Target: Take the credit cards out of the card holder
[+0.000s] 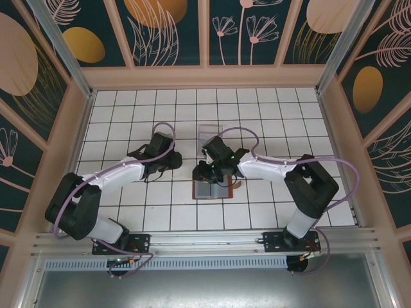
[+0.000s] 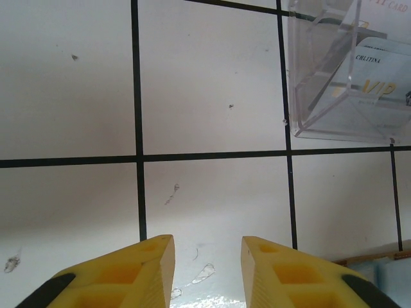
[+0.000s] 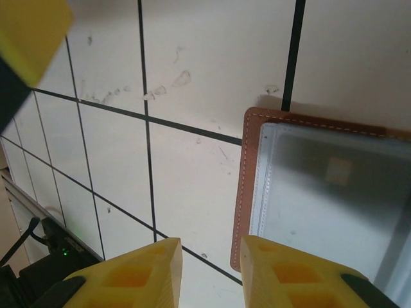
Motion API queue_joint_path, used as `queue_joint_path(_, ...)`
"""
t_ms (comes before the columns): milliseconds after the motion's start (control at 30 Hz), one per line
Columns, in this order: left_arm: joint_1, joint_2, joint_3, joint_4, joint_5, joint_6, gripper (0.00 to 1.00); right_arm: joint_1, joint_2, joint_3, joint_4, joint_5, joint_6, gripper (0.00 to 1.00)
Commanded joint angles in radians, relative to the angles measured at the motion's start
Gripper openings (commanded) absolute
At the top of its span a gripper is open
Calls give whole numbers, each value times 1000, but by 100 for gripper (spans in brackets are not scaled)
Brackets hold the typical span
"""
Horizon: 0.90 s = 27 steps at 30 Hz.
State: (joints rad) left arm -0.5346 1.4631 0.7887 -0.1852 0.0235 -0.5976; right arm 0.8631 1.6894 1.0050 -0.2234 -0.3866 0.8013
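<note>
One card holder lies open; one clear tray holds at least two cards; left gripper, right gripper part-open, empty.

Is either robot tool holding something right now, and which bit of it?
Nothing is held. The left tool and right tool each show bare tile between their yellow fingers; the reddish-brown leather card holder lies ungripped.

Reddish-brown card holder, open flat on tiles, blue-grey inside up, at least 2 pale credit cards in clear tray

White tiled floor, floral wall panels
</note>
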Motion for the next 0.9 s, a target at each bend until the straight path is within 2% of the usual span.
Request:
queue_joint_path(0,5,-16,1,-24,-10,35,34,17,32,4,16,19,42,31)
queue_joint_path(433,4,-16,-2,-16,9,28,34,45,112,25,15,19,44,32)
queue_joint_path(867,4,-3,7,-14,20,28,35,59,125,55,-174,149,21,35)
